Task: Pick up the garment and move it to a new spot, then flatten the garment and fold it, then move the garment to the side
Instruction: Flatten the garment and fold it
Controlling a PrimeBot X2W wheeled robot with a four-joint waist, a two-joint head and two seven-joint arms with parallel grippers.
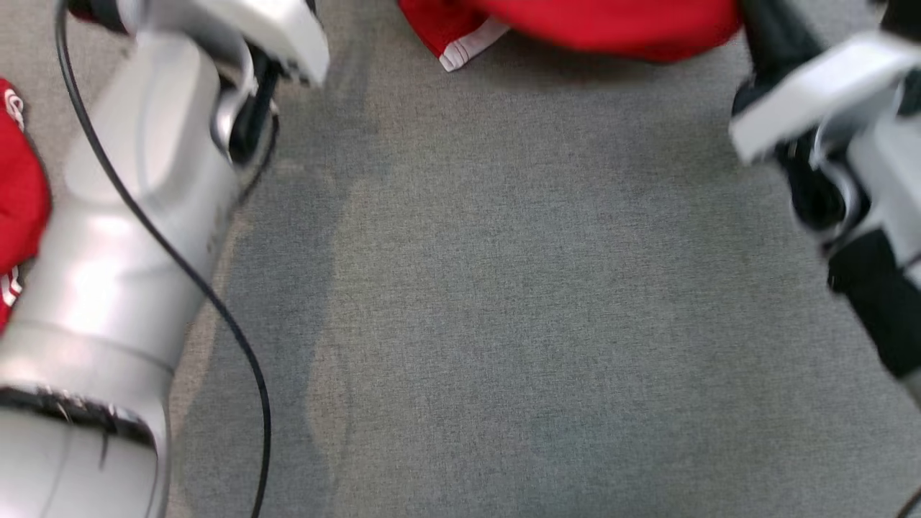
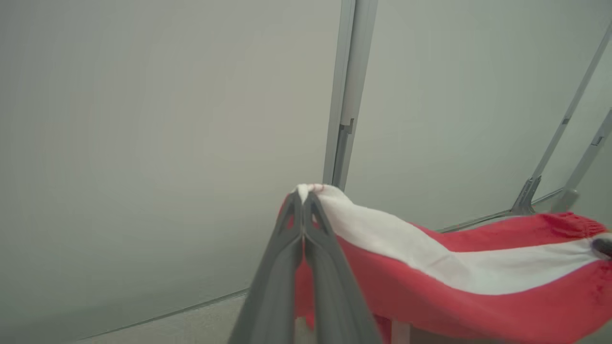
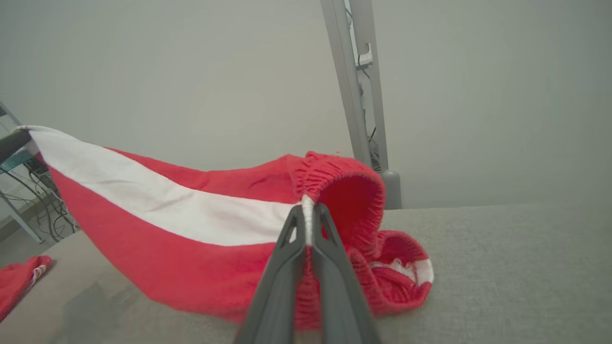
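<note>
Cloth of red with a broad white stripe, the garment (image 3: 191,267), is held up and stretched between both claws above the grey table (image 3: 502,267). The left claw (image 2: 304,197) is clamped shut on one end of the white stripe (image 2: 382,229), its two dark fingers pressed together with the fabric pinched at their tips. The right claw (image 3: 308,209) is likewise closed, and the white edge is gripped by it right at the gathered elastic waistband (image 3: 344,177). From that grip the garment is drawn in a sagging band toward the left claw, whose tip is glimpsed at the left edge of the right wrist view. The lower folds of the waistband end are laid in a bunch on the table just beside the right claw's fingers; whether the sagging middle touches the surface cannot be told. In the head view the garment is cut off by the top edge, the pale left forearm (image 1: 129,216) is crossed by a black cable (image 1: 180,266), and a second red cloth (image 1: 18,194) is seen at the left edge, well apart from the garment. A grey metal post (image 3: 354,95) is set upright behind the table against a plain pale wall (image 3: 143,71).
</note>
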